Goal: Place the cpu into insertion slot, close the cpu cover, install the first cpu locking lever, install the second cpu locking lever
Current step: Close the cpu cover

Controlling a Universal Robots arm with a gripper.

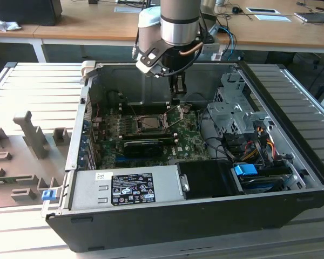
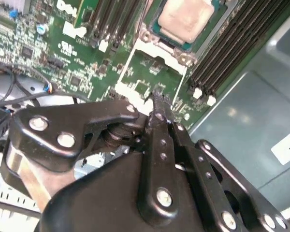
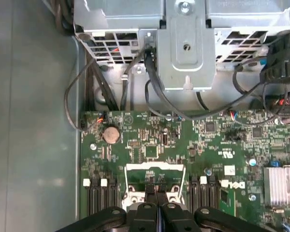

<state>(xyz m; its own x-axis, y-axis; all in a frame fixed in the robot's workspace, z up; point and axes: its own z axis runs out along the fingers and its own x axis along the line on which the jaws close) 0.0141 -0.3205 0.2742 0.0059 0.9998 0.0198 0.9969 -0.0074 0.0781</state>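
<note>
- Second wrist view gives you the state of play: the cpu (image 2: 186, 19) already lies flat in the insertion slot (image 2: 171, 44), dull top up, so seating looks done.
- The step in hand, by my reading, is closing the cpu cover (image 2: 126, 67). It stands swung open off the slot, and its window shows the green board (image 2: 154, 67) behind it.
- Your gripper (image 2: 157, 99) has its jaws together, with the tips right at the cover's free edge. The thin plate is not pinched between them, at most merely touched.
- In the exterior view the gripper (image 1: 177, 93) hangs inside the case (image 1: 205, 216), just beside the raised cover (image 1: 174, 112).
- Closing would call for swinging the frame about its hinge down over the chip, in an arc rather than a straight push, and keeping off the memory slots (image 2: 227, 48) beside it.
- Writing: a printed label (image 1: 132, 189) sits on the power supply (image 1: 92, 186), white lettering (image 3: 234, 185) on the board, and a white sticker (image 2: 286, 147) on the case wall. None is read off here.
</note>
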